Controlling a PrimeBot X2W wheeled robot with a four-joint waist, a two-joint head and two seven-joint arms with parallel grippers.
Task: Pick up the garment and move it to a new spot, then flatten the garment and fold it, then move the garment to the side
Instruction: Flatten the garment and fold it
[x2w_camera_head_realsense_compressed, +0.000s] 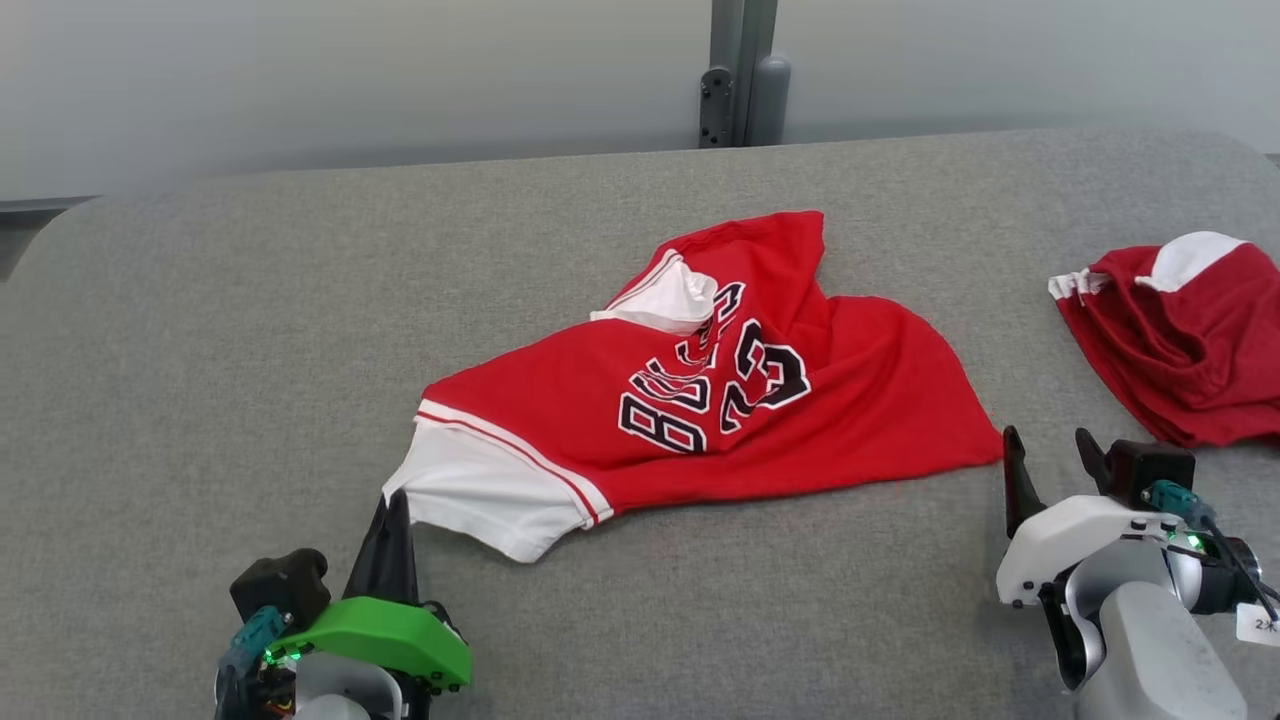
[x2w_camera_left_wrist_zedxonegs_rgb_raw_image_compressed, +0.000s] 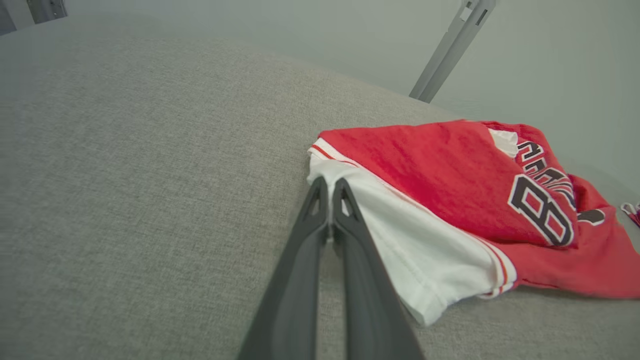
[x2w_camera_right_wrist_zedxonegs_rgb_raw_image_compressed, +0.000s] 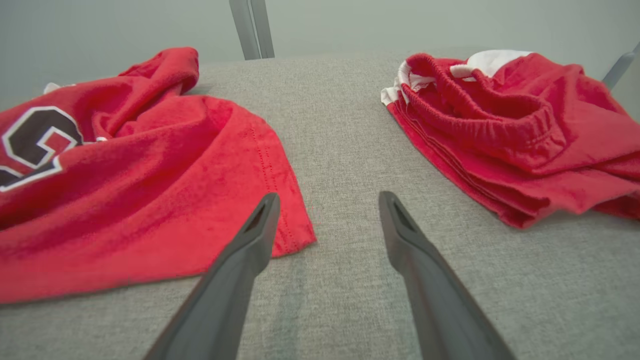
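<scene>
Two fingers of the left gripper (x2w_camera_head_realsense_compressed: 395, 503) are pressed together at the corner of the white sleeve (x2w_camera_head_realsense_compressed: 480, 490) of the garment (x2w_camera_head_realsense_compressed: 880, 400). Pinched cloth cannot be made out. The right gripper (x2w_camera_head_realsense_compressed: 1048, 442) is spread wide beside the red hem, holding nothing. The garment lies crumpled mid-way across the grey surface (x2w_camera_head_realsense_compressed: 200, 350). "23" is readable, and the creased lettering beside it begins with "B".

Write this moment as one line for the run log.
jersey crumpled | left gripper shut at white sleeve | right gripper open by hem | second red garment at right
</scene>
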